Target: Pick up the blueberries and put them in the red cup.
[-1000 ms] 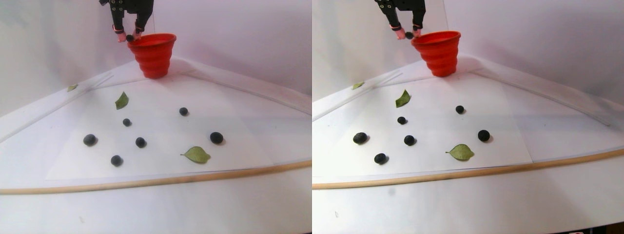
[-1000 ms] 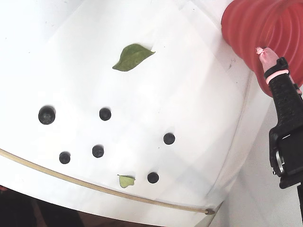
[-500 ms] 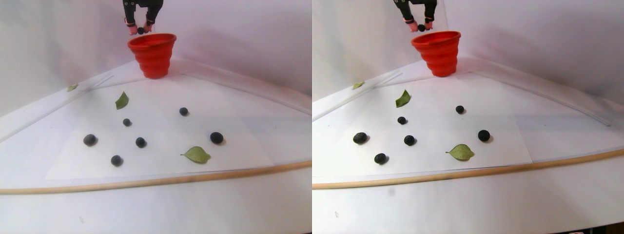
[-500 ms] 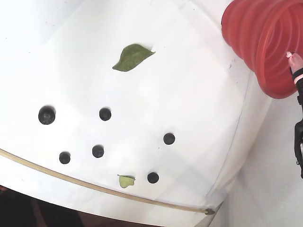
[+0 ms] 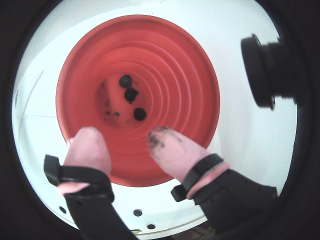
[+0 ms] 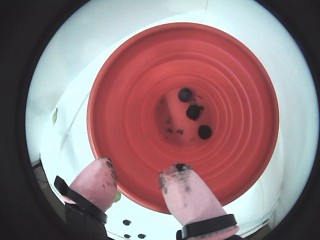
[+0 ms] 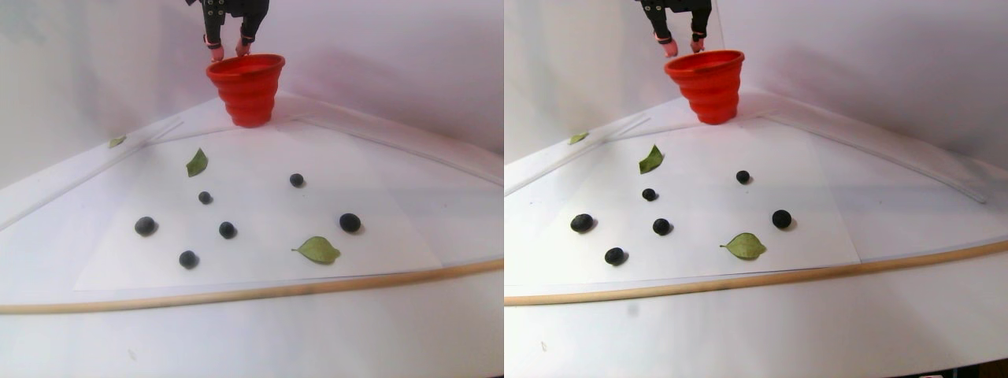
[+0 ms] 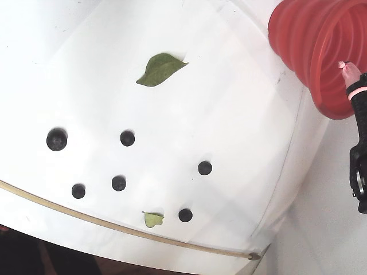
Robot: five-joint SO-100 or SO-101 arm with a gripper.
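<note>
We see our end effector [image 6: 137, 175] hovering over the red cup [image 6: 125, 80], its pink fingertips [image 5: 170, 147] parted and holding nothing. Three blueberries [image 6: 193, 112] lie on the cup's floor. Six more berries [image 8: 118, 183] sit scattered on the white desk [image 8: 229, 114], well apart from the cup, among green leaves [image 8: 159, 68].

Empty, parted claw [image 5: 125, 142] above red cup [image 5: 190, 65] holding blueberries [image 5: 131, 95].

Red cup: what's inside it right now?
In both wrist views the red cup holds three blueberries on its floor, plus dark specks. The open gripper hides part of the near rim and wall.
</note>
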